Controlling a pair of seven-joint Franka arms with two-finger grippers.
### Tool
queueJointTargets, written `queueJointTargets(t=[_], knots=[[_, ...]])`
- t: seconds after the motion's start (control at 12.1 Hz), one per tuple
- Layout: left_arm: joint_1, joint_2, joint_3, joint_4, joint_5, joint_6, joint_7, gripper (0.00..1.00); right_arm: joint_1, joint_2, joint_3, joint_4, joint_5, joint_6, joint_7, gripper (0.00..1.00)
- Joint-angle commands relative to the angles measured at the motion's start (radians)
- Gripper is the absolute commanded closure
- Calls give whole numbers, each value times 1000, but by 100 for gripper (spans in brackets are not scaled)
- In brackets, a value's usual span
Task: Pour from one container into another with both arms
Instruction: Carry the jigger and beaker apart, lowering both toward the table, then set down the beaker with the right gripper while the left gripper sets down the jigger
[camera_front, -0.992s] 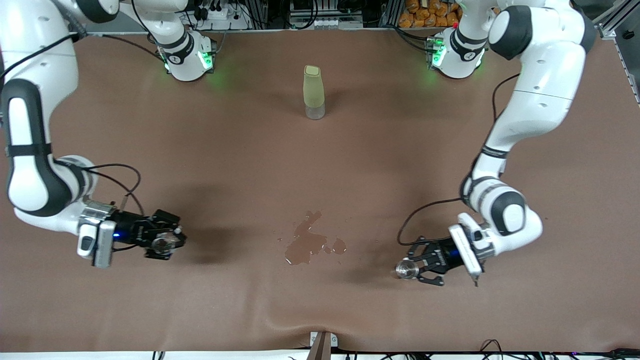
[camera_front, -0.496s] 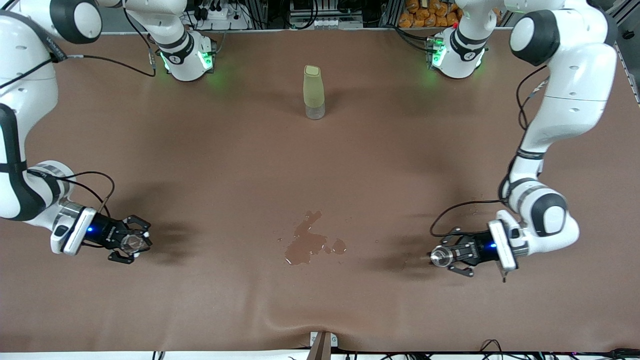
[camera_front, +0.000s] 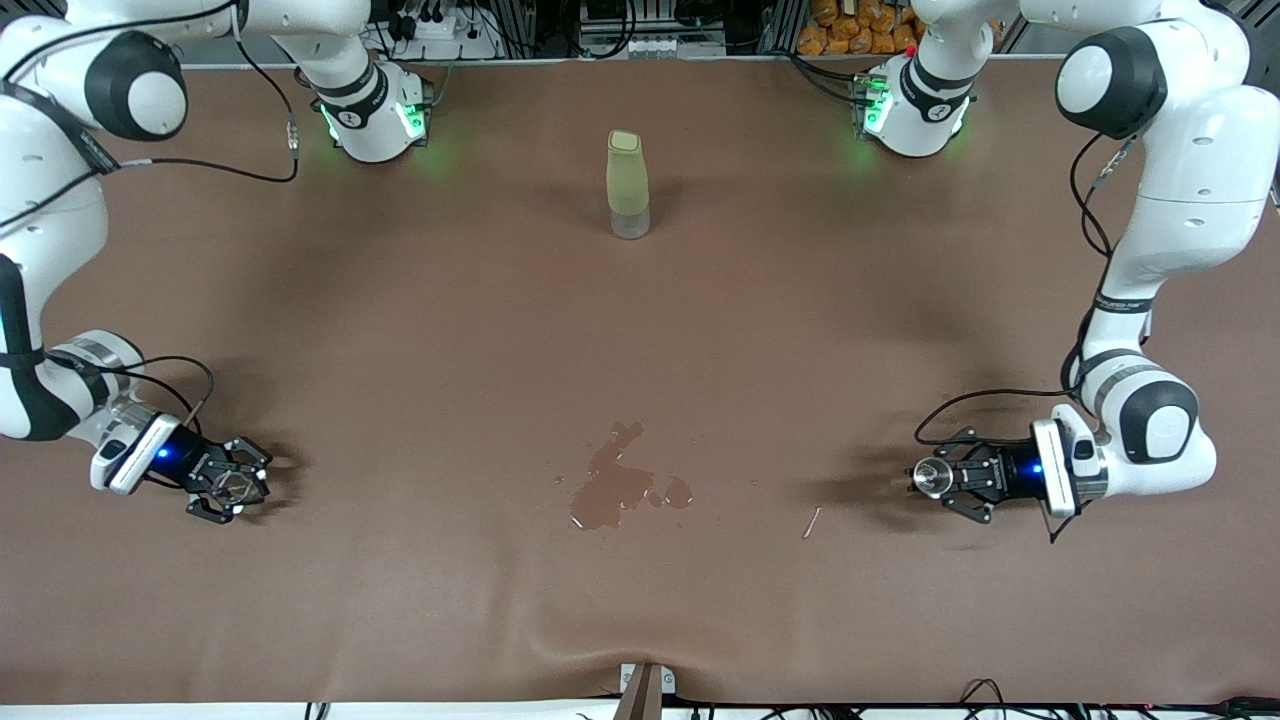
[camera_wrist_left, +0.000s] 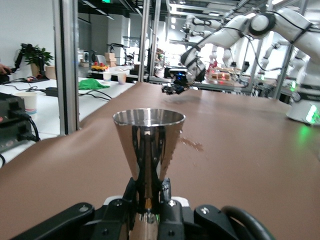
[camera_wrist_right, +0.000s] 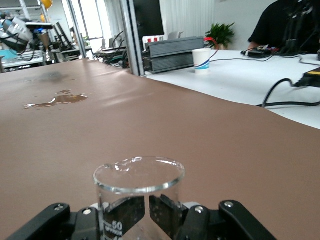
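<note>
Both arms low, wide apart — left end effector and right end effector clamped.

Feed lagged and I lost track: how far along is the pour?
Done: both containers are gripped, the steel cup in the left gripper and the glass beaker in the right gripper. A wet spill lies mid-table. In hand: each gripper is low at its own arm's end of the table, containers upright. Left: the beaker looks empty, so setting them both down and letting go.
</note>
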Motion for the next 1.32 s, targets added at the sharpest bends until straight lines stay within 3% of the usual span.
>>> queueJointTargets(t=[0.0,0.08,0.25,0.33,0.41,0.5,0.58,1.07,1.24], knots=[[62,10,-11,-10,94,-82,85,100,-13,49,21,62,73,-9,-27,100],[88,14,-11,-11,120,-105,99,100,-13,51,21,62,78,-8,-27,100],[116,14,-11,-43,136,-148,166,100,-13,63,21,62,80,-8,-29,84],[137,16,-11,-65,142,-150,194,100,-12,75,21,62,83,-8,-29,81],[150,16,-11,-85,154,-151,229,100,-10,82,21,60,92,-8,-29,61],[162,28,-11,-100,157,-151,263,100,-12,89,21,58,97,-9,-26,5],[177,42,-11,-102,159,-159,280,100,-13,100,21,52,119,-14,-27,0],[205,71,-11,-107,191,-179,315,100,-32,93,21,43,134,-104,-8,0],[205,76,-11,-107,189,-179,306,87,-38,60,15,43,109,-115,14,0]])
